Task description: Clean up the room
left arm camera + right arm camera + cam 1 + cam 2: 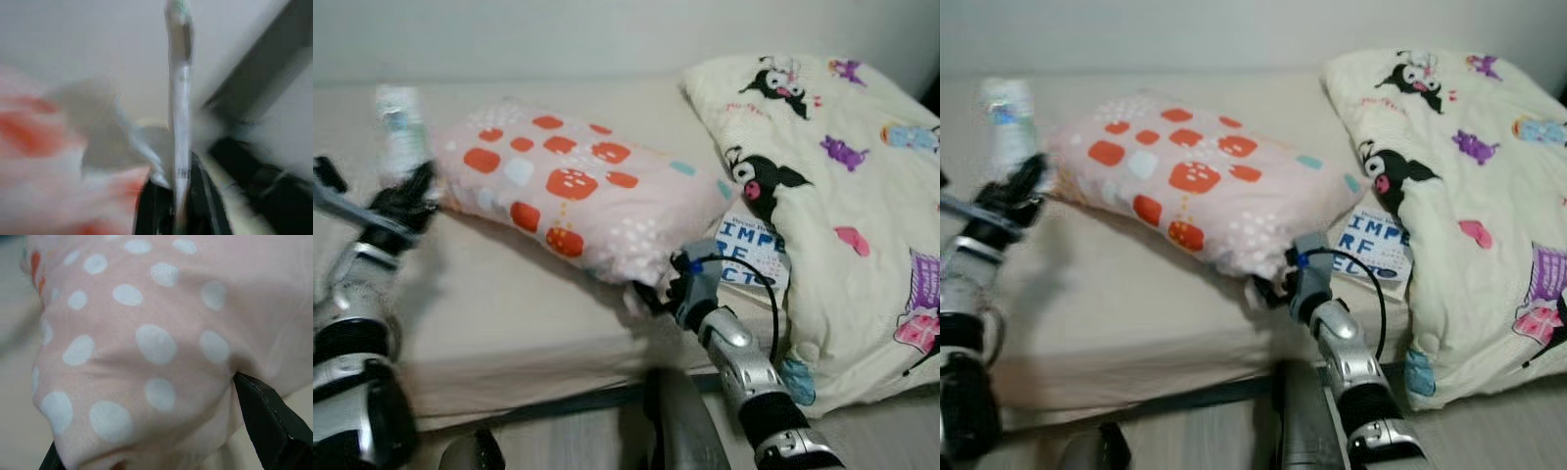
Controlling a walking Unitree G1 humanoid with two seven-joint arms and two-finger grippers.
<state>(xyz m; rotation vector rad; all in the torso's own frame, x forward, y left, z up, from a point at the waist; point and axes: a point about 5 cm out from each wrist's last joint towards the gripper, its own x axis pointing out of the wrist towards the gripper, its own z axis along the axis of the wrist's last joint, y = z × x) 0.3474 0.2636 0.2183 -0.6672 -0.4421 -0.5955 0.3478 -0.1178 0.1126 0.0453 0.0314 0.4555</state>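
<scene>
One pink pillow (570, 186) with red patches lies on the bed (499, 313), its corner clamped in the right end effector (651, 294). The left end effector (411, 191) grips one white package (399, 132) beside the pillow's far end. One cartoon-print duvet (842, 186) lies just beyond the right end effector, over one printed book (752, 253).

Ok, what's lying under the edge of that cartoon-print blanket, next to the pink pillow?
A white book with blue block lettering pokes out from under the cartoon-print blanket, beside the pink pillow. The blanket covers only its edge.
</scene>
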